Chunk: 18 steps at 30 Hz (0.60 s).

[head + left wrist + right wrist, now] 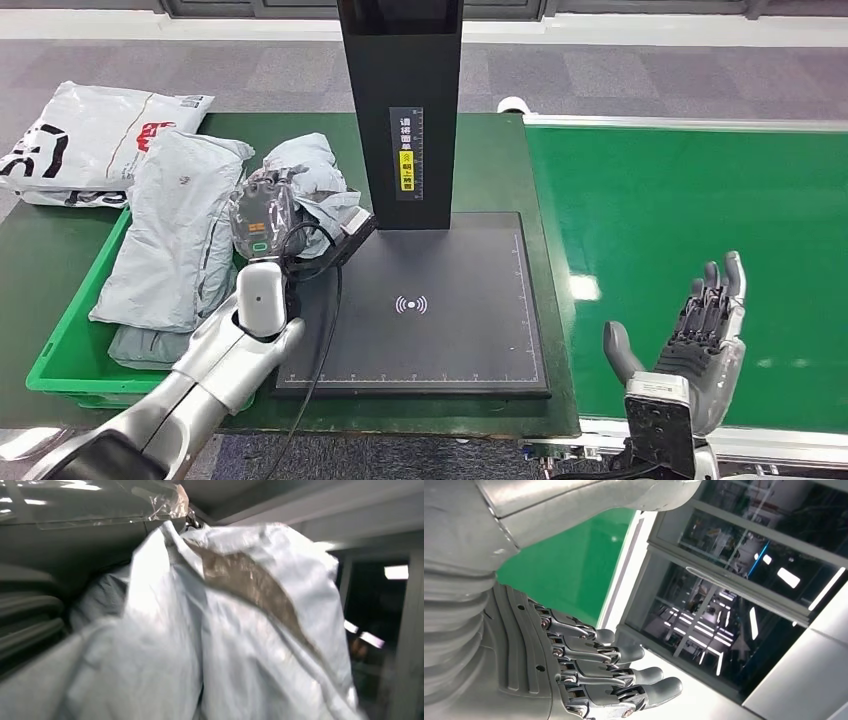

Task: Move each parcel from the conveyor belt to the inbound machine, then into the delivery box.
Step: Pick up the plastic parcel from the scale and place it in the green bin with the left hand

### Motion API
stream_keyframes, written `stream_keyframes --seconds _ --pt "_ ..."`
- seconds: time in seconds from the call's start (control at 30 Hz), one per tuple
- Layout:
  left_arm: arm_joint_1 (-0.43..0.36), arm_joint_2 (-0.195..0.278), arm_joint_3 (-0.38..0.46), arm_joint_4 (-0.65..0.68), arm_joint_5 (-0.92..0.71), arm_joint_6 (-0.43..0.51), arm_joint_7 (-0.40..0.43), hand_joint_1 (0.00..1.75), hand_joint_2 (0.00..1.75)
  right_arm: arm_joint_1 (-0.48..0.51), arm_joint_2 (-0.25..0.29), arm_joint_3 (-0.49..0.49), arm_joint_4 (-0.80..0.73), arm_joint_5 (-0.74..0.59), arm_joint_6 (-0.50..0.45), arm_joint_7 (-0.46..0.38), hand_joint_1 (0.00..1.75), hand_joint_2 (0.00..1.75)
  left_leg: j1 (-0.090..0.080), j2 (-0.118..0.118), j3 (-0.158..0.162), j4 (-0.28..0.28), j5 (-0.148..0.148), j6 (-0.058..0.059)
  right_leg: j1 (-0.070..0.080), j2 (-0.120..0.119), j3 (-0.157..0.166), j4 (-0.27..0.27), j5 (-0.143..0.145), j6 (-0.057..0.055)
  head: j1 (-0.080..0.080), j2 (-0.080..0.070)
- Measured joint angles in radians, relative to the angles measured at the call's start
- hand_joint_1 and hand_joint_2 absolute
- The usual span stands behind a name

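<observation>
From the head view you see the left hand (262, 215) raised over the left edge of the black flat scanner pad of the inbound machine (430, 310), its fingers closed around a crumpled grey plastic mailer parcel (310, 175), which hangs between the pad and the green plastic delivery box (62, 345). In that box lie a flat grey plastic parcel (170, 230) and, at its far end, a white plastic parcel with red and black print (95, 135) resting over the rim. The machine's black upright column (400, 110) stands at the back of the pad and carries a narrow label with a yellow patch. To the right, the green conveyor belt (690, 200) runs beside the dark green surface (495, 165), and your right hand (690, 335) stands palm-up over the belt's near edge, fingers spread and holding nothing. In the left wrist view the held grey parcel (225, 630) crowds the lens, blurred, with a brownish strip across its folds; the fingers themselves are hidden behind it. In the right wrist view the right hand (574, 670) shows its fingers (644, 675) extended side by side, apart from anything, with the green belt (574, 570) behind and dark glass windows beyond.
</observation>
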Motion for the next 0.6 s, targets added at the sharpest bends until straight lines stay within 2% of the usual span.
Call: stream_keyframes --seconds 0.07,0.17,0.3,0.43,0.6 --pt "0.086 -0.032 0.072 -0.175 0.002 0.001 -0.155 1.75 1.75 0.001 0.0 0.0 0.0 -0.001 -0.007 0.001 0.0 1.75 0.0 0.0 -0.001 0.0 -0.001 0.0 -0.001 0.0 -0.001 0.0 -0.001 0.0 0.0 0.0" --pt "0.188 -0.124 0.198 -0.394 0.036 0.002 -0.428 1.75 1.75 0.001 0.0 0.0 0.0 -0.005 -0.017 0.003 0.0 1.75 -0.001 0.001 -0.002 0.0 -0.002 0.002 -0.002 0.0 -0.001 0.0 -0.001 0.001 0.0 0.0" --pt "0.257 -0.234 0.32 -0.581 0.14 0.002 -0.649 1.75 1.75 0.001 0.0 0.0 0.0 -0.01 -0.032 0.008 0.0 1.75 -0.002 0.002 -0.001 0.0 -0.003 0.002 -0.002 0.001 -0.002 0.0 -0.001 0.001 0.0 0.0" --pt "0.274 -0.306 0.397 -0.67 0.25 0.002 -0.769 1.75 1.75 0.002 0.0 0.0 0.0 -0.018 -0.048 0.01 0.0 1.75 -0.002 0.0 -0.001 0.0 -0.003 0.002 -0.002 0.0 0.0 0.0 -0.001 0.001 0.0 0.0" --pt "0.281 -0.341 0.431 -0.697 0.31 0.002 -0.804 1.75 1.75 0.004 0.0 0.0 0.0 -0.023 -0.057 0.013 0.0 1.75 -0.002 0.0 0.0 0.0 -0.002 0.001 -0.001 0.0 0.0 0.0 -0.001 0.001 0.0 0.0"
